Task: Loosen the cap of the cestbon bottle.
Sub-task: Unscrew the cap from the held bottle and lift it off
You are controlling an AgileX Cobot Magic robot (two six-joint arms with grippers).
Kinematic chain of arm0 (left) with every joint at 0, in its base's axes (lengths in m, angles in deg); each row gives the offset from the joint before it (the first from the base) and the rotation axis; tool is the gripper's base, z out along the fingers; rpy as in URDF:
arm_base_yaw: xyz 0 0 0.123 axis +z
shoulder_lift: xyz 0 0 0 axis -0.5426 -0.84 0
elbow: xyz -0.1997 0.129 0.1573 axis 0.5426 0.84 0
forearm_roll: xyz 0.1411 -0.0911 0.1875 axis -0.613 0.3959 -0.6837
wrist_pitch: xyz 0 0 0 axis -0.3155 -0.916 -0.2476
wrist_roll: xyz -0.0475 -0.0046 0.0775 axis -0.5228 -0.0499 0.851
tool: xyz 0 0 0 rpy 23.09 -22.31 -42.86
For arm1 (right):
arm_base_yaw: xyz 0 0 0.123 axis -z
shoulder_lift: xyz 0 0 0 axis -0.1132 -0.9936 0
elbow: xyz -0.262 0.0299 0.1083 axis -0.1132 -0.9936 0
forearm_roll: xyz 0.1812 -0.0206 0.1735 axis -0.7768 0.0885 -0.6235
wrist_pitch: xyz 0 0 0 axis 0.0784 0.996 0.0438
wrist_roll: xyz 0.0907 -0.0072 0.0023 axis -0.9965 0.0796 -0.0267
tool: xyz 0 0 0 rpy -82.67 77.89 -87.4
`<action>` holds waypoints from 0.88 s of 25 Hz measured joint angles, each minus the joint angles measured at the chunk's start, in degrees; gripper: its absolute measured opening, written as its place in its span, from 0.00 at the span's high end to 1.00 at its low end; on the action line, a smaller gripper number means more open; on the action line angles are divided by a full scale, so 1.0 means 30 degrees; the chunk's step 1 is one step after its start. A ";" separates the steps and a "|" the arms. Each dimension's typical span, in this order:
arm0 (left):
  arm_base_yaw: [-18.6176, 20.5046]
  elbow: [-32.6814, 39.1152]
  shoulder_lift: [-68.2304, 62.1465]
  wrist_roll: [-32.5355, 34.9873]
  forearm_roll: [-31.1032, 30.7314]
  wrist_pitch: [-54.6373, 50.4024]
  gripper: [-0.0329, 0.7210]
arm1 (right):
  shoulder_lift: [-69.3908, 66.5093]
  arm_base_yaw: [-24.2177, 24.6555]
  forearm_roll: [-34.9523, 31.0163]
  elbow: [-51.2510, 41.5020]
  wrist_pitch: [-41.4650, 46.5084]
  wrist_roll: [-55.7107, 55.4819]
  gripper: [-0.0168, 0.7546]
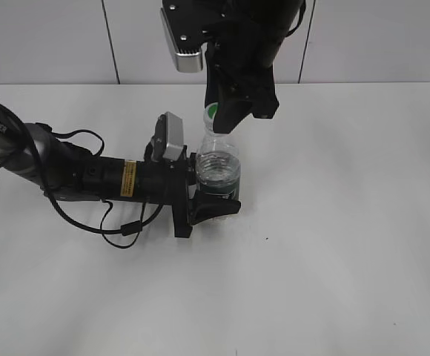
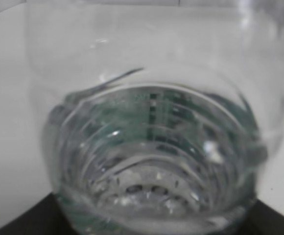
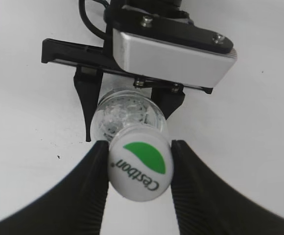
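Observation:
The cestbon bottle stands upright on the white table, clear and ribbed, with a dark green label low on its body. My left gripper reaches in from the left and is shut on the bottle's lower body, one finger on each side. In the left wrist view the bottle fills the frame. The white cap carries a green leaf and the word Cestbon. My right gripper comes down from above and is shut on the cap, with both ribbed pads pressed to its sides. From outside, the right gripper hides most of the cap.
The left arm lies low along the table from the left, with a loose black cable looping in front of it. A white panelled wall closes the back.

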 joint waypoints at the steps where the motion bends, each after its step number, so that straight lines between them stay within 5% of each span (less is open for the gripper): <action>1: 0.0000 0.0000 0.0000 0.0000 0.0000 0.0000 0.42 | 0.0000 0.0000 0.0000 0.0000 0.0000 0.0000 0.59; 22: 0.0020 0.0000 -0.0081 -0.0045 -0.0369 0.0512 0.42 | -0.0023 -0.0004 -0.0111 0.0000 0.0055 -0.0200 0.45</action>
